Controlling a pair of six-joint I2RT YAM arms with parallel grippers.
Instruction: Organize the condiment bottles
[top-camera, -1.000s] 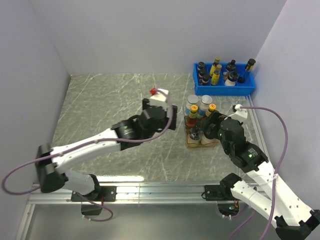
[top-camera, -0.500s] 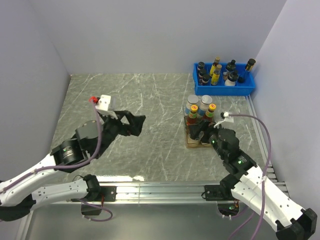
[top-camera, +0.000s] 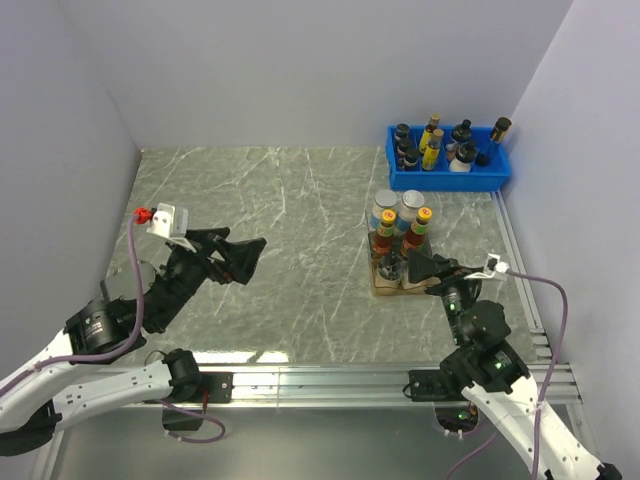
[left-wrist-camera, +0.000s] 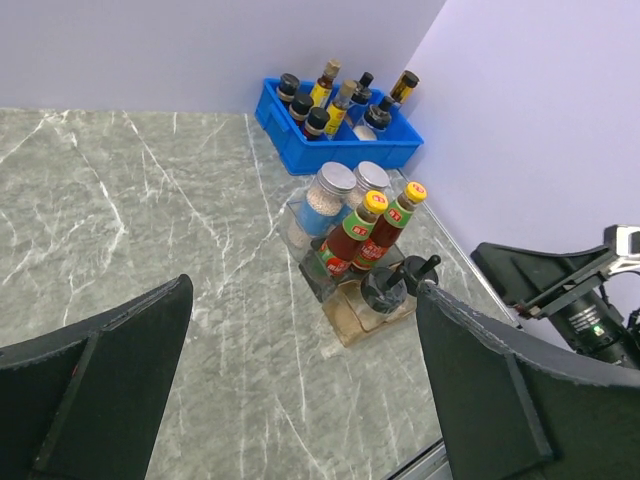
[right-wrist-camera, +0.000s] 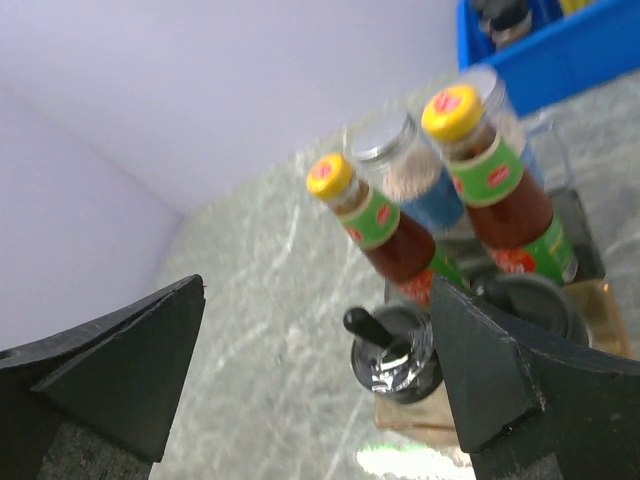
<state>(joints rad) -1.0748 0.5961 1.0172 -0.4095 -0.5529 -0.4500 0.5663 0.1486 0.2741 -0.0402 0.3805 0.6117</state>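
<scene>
Top external view has the left gripper (top-camera: 252, 262) with its jaws spread wide and nothing between them, out over the near left of the marble table (top-camera: 300, 200). The right gripper (top-camera: 412, 270) is just as wide and equally bare, poised just on the near side of the small rack (top-camera: 385, 290). A second ago both arms reached in toward that rack, the left at mid-table and the right right over the bottles. Now only the left has drawn away to the left, well apart from everything. That retreat with empty jaws suggests the sorting is done or nearly so. The rack, right of centre, holds the whole set upright: two silver-lidded jars (left-wrist-camera: 340, 195) at its far end, two sauce bottles with yellow caps (left-wrist-camera: 365, 235) in the middle, and the black-capped little bottles (left-wrist-camera: 385, 288) at the near end. Beyond it, in the far right corner, the blue bin (top-camera: 450, 180) is packed tight with its own dark and yellow bottles (top-camera: 432, 140) and looks untouched.
</scene>
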